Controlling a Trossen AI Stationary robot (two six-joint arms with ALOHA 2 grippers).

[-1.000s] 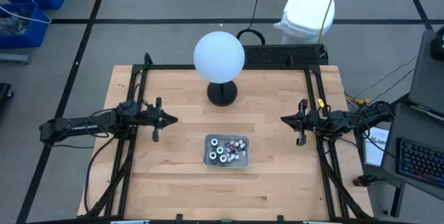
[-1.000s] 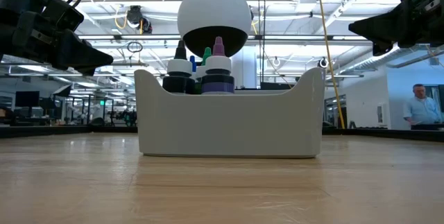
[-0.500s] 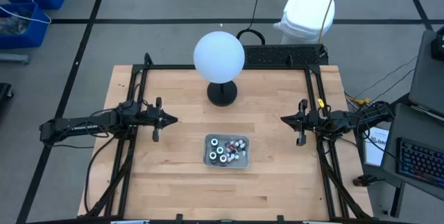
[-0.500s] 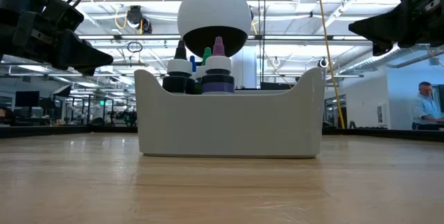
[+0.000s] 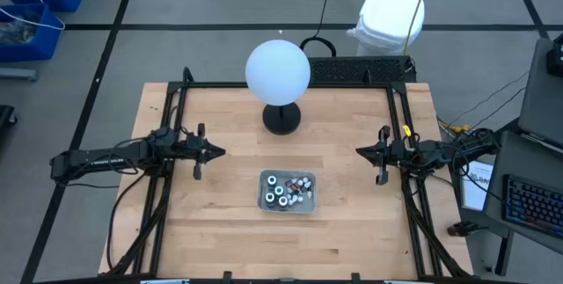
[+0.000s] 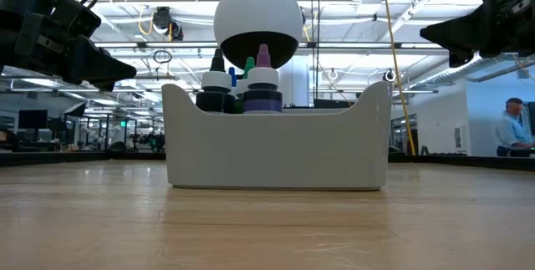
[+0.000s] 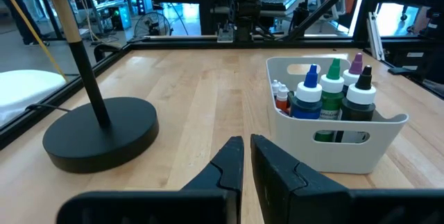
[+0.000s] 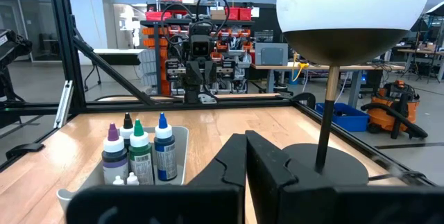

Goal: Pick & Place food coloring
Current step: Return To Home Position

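Observation:
The food coloring bottles (image 5: 287,190) stand upright in a white bin (image 5: 264,200) near the table's middle front. Several larger dark bottles with coloured tips (image 7: 333,96) and several small white ones (image 7: 279,98) show in the left wrist view; they also show in the right wrist view (image 8: 139,153), but only the larger ones show in the low view (image 6: 242,86). My left gripper (image 5: 220,151) hovers left of the bin, shut and empty (image 7: 247,156). My right gripper (image 5: 360,151) hovers right of the bin, shut and empty (image 8: 245,153).
A big white globe (image 5: 278,70) on a black round base (image 5: 281,119) stands at the table's far middle, behind the bin. A black frame (image 5: 394,117) runs along the table's edges. Bare wood lies between each gripper and the bin.

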